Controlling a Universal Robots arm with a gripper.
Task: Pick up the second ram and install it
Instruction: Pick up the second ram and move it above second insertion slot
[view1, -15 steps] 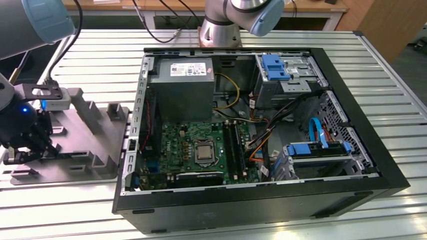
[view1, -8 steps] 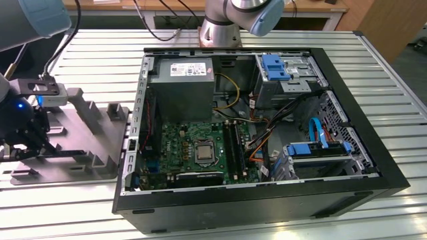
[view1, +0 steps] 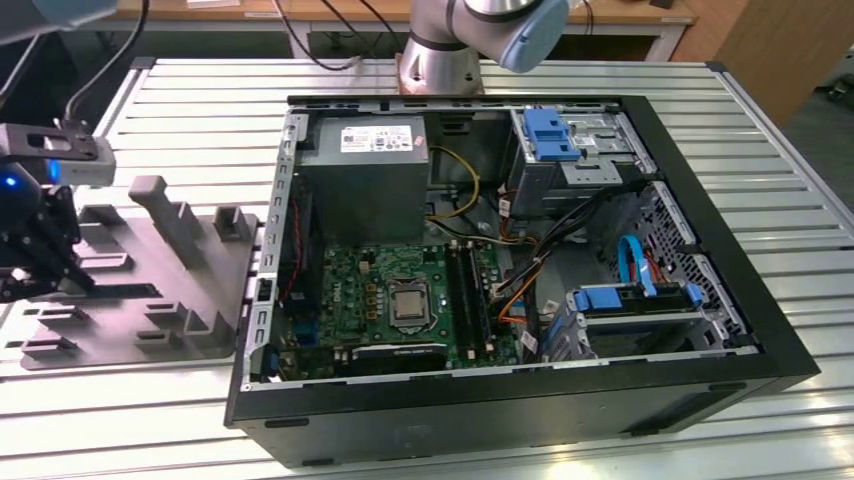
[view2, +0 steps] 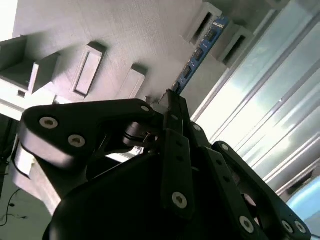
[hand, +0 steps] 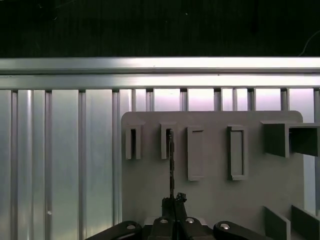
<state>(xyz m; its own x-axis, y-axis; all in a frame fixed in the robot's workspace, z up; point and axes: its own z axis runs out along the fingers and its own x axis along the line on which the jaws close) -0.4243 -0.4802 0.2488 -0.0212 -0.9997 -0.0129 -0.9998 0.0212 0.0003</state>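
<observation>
The pincer (hand: 173, 199) is closed on the near end of the second ram (hand: 171, 160), 1 finger pressed to each face of the thin board. The stick is held on edge above the grey holder (hand: 215, 195). In the second wrist view its blue-green length runs away from the fingertips. The holder lies on the slatted metal table (view1: 160, 110), at the exterior view's left, beside the open computer case (view1: 534, 395) with its green motherboard (view1: 354, 290).
</observation>
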